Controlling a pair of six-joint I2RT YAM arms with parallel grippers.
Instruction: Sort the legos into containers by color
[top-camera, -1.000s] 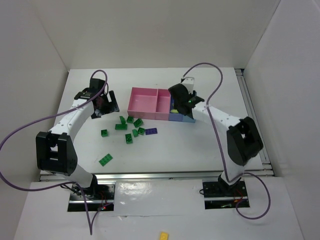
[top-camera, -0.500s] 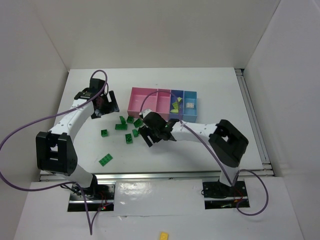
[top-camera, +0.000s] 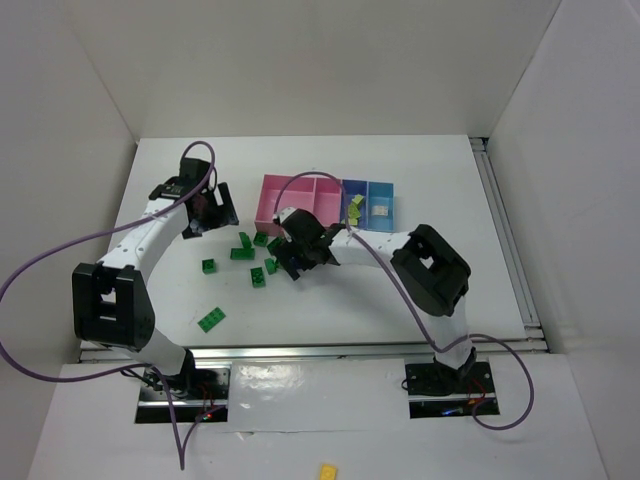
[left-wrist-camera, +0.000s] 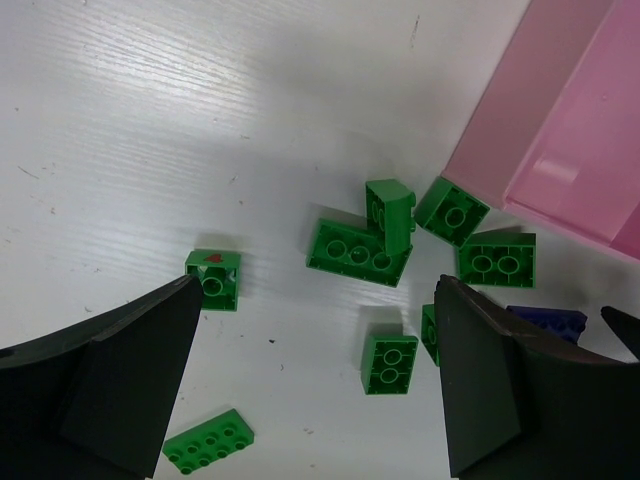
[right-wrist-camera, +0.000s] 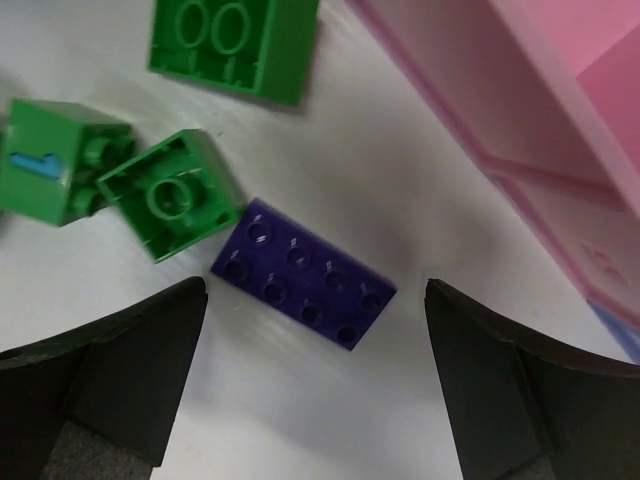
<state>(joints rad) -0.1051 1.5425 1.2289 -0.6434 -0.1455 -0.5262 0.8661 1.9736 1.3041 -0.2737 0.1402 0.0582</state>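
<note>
White walls are closing in the white table (top-camera: 330, 310) on three sides, and the containers (top-camera: 275, 200) are lying at its far middle. Green legos (top-camera: 243, 252) are lying scattered just near and left of the pink compartments. Your right gripper (right-wrist-camera: 315, 292) is hanging wide open over the dark purple brick (right-wrist-camera: 303, 272), holding nothing, while two green bricks (right-wrist-camera: 170, 195) are crowding that brick's left side. Your left gripper (left-wrist-camera: 318, 290) is also standing wide open and empty above bare table, beyond and left of the green pile.
</note>
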